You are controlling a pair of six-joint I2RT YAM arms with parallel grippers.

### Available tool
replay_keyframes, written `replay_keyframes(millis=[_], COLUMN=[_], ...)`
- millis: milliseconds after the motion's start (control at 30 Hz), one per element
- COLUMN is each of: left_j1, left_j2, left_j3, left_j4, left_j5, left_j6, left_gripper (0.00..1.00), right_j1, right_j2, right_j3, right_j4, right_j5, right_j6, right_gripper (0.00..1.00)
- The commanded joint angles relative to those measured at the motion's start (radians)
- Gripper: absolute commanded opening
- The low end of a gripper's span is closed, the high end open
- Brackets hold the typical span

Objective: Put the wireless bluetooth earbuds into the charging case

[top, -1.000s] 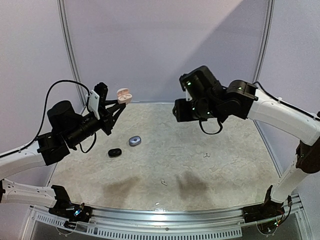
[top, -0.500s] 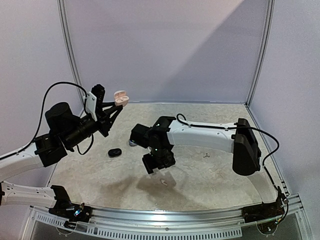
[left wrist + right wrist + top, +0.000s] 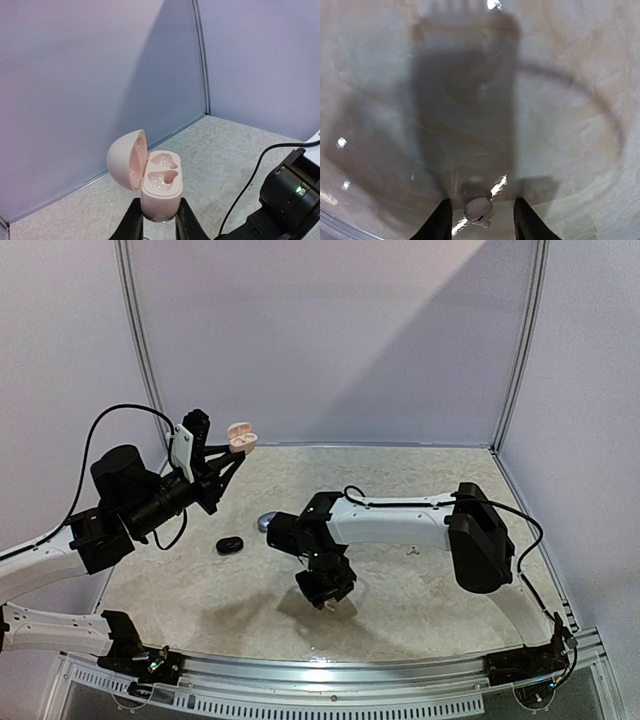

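We see a table (image 3: 440,590) of pale, marbled stone-look laminate, glossy enough to throw back small glints of light in the right wrist view (image 3: 560,100). Soft dark shadows (image 3: 235,615) lie across its near half. A plain lavender-grey back wall (image 3: 330,340) closes the far side, with matching panels to the left (image 3: 60,360) and right (image 3: 590,390). Two slim metal posts (image 3: 133,340) (image 3: 520,340) mark the rear corners where the panels meet. Along the near edge runs a curved metal rail (image 3: 330,680), with a slotted strip (image 3: 250,705) just below it. From the left wrist view, we see the wall (image 3: 75,75) meet the table (image 3: 215,145) in a thin pale seam.
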Motion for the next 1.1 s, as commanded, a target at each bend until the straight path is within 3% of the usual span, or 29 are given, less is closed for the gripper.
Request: replay_keyframes(millis=[0, 133, 800, 1067], left_j1=[0.015, 0.015, 0.018, 0.021], left_j2=[-0.006, -0.003, 0.002, -0.001], left_j3=[-0.016, -0.015, -0.011, -0.015], left_j4=[0.000, 0.000, -0.006, -0.011], left_j5=[0.014, 0.016, 0.026, 0.056], left_j6=[-0.004, -0.004, -0.001, -0.032], left_gripper=[0.00, 0.00, 0.00, 0.00], right_j1=[0.008, 0.008, 0.013, -0.002], right_j2=[0.031, 0.039, 0.051, -0.026], right_j3=[-0.013, -0.011, 0.000, 0.045], right_j4=[0.010, 0.024, 0.052, 0.013], right_j5=[0.006, 0.011, 0.006, 0.082], right_j6=[-0.007, -0.016, -0.051, -0.070], right_gripper=[0.39, 0.38, 0.10, 0.07])
